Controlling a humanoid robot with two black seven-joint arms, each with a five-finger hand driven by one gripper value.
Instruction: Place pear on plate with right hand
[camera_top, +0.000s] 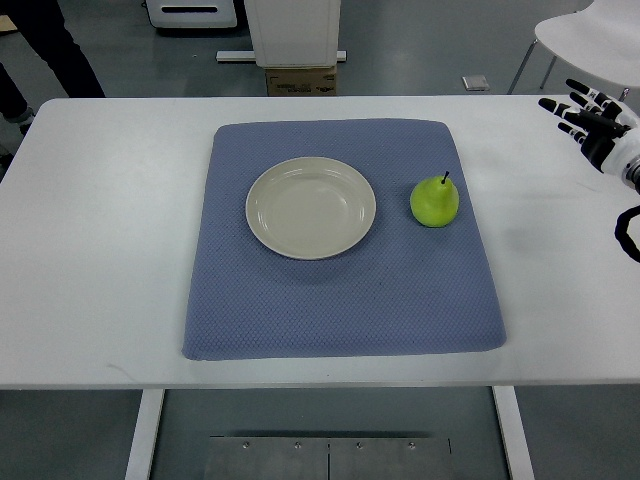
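A green pear with a short dark stem stands upright on the blue mat, just right of a cream plate that holds nothing. My right hand comes in at the picture's right edge, over the white table and well to the right of the pear. Its black and white fingers are spread and hold nothing. The left arm does not show.
The mat lies in the middle of a white table. A white chair stands behind the right corner. A person's dark legs show at the far left, and a cardboard box sits beyond the table.
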